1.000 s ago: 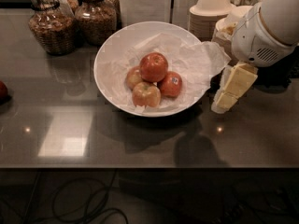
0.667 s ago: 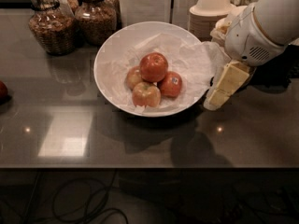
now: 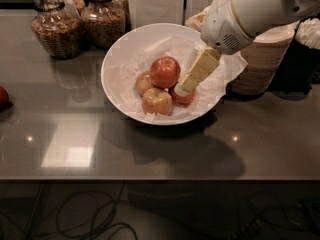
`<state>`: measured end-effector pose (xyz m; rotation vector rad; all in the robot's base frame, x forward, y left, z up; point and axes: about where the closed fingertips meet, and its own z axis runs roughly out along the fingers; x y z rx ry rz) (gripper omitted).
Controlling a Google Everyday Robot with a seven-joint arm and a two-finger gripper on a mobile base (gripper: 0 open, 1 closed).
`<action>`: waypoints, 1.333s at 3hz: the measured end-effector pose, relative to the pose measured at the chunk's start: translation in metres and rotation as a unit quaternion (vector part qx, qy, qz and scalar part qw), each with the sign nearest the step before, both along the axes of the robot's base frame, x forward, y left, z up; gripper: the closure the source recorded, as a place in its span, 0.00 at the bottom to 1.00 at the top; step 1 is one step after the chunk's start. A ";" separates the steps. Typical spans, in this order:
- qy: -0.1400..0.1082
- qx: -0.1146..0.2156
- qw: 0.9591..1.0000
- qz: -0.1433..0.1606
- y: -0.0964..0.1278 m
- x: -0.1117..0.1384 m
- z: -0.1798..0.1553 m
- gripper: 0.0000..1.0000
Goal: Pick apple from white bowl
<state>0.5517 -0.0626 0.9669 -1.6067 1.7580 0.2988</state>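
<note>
Compared with a second ago, the fruit hasn't been shifted at all, but the gripper [image 3: 184,86] has been swung in from outside the right rim to well over the bowl, so that's the big change. The apple [image 3: 165,71], the big evenly deep red one, is perched on top of the little heap near the middle of the white bowl [image 3: 108,90]. It's propped on the paler apples [image 3: 156,101] and cradled by crumpled white paper [image 3: 130,54]. From the gripper's tip it is found to the left and a bit farther back as seen by the camera, just beside it, and whether contact is actually being made can't be worked out. No long axis is offered by something this round, so probably any approach angle could be used. What matters is that the last bit of travel would have to be made leftward. Another red apple [image 3: 186,98] is partly hidden right under the tip, so the wrong fruit could easily be nudged or grabbed. Whether the gripper is spread apart or closed together can't be told from this angle. Further out, glass jars [image 3: 55,29] are parked at the back left of the grey counter [image 3: 150,149], and stacked beige bowls [image 3: 260,64] are sat at the right behind the arm.
</note>
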 end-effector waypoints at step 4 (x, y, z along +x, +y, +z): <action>0.063 0.093 0.993 0.044 0.046 0.015 -0.046 0.00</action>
